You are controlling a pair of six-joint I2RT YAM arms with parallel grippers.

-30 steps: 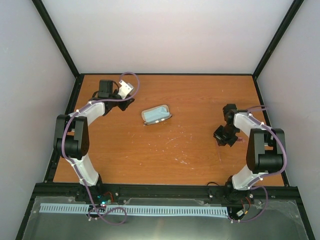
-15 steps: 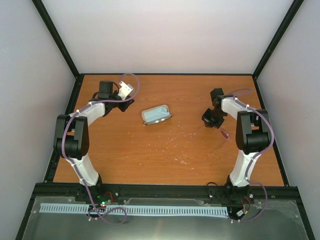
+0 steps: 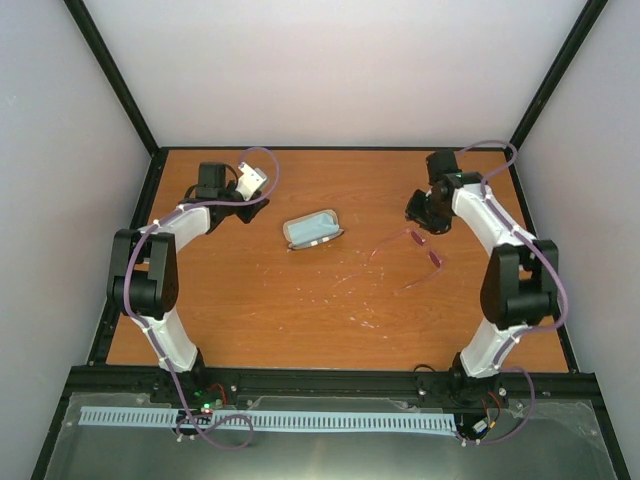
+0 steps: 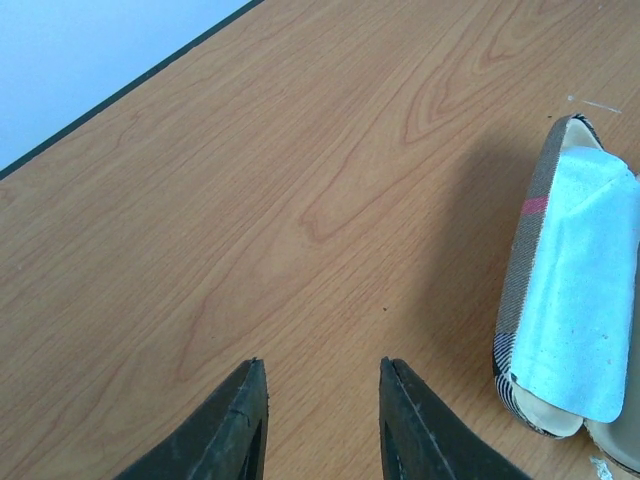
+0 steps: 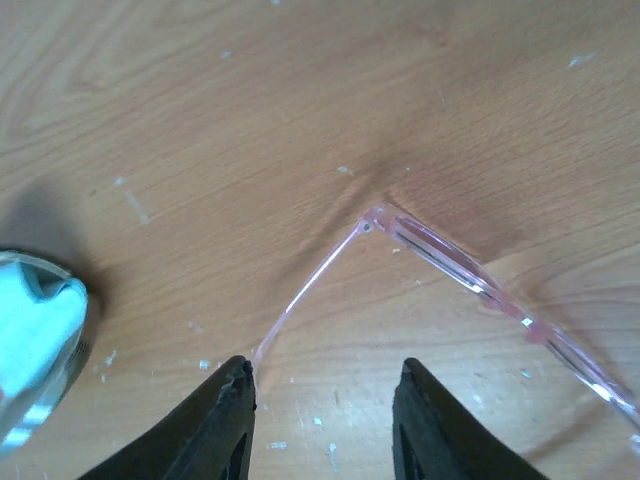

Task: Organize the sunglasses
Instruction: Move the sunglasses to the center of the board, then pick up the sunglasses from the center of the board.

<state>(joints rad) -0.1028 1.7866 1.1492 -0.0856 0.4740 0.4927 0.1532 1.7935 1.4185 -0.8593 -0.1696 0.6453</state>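
Two tools, both empty. The right tool (image 5: 326,364) has swung away since a second ago, fingers part open, uncovering the sunglasses (image 3: 425,248), which lie unfolded on the counter (image 3: 300,310) right of the case (image 3: 315,230). The left tool (image 4: 320,365), parted on nothing, hovers left of the case. They look ready for pickup.

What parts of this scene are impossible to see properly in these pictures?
Right wrist view: the sunglasses run off the right edge, so one arm is unseen.
Left wrist view: the case is cut by the picture's edge; the blue cloth hides its inside.
Top view: lenses too small.
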